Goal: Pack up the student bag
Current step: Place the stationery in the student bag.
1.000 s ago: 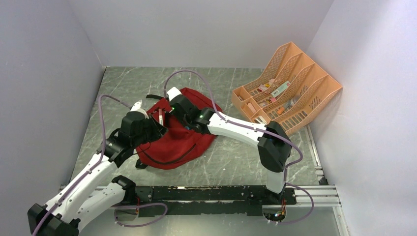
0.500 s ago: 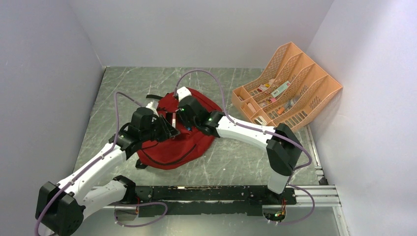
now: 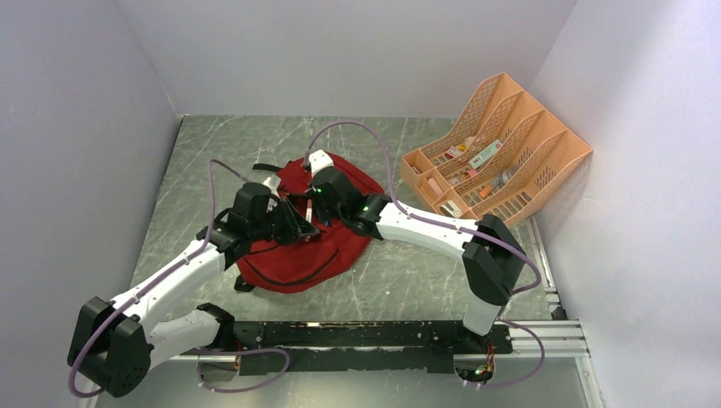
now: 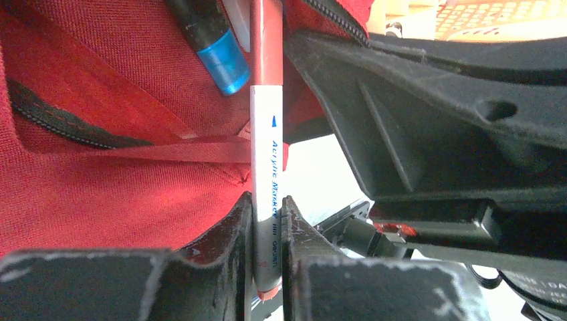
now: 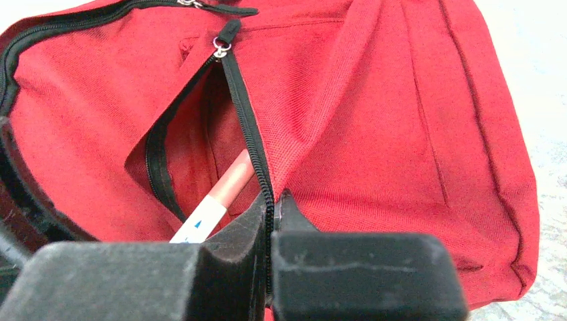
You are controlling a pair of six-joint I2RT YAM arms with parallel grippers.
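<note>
The dark-red student bag point(image 3: 293, 255) lies in the middle of the table, also in the right wrist view point(image 5: 414, 134) and left wrist view point(image 4: 87, 167). My left gripper point(image 4: 269, 221) is shut on a white acrylic marker with a red cap point(image 4: 266, 120); its capped end points into the bag's open front pocket point(image 5: 194, 147). The marker also shows in the right wrist view point(image 5: 217, 200). My right gripper point(image 5: 271, 210) is shut on the pocket's zipper edge point(image 5: 244, 114) and holds it up. A blue-capped black pen point(image 4: 214, 40) lies in the pocket.
A peach mesh desk organiser point(image 3: 497, 153) with several small items stands at the back right. A black strap point(image 3: 268, 167) sticks out behind the bag. White walls close in the table on three sides.
My left gripper has moved right with the marker, up to the pocket opening. My right gripper has shifted slightly right and still holds the zipper edge.
</note>
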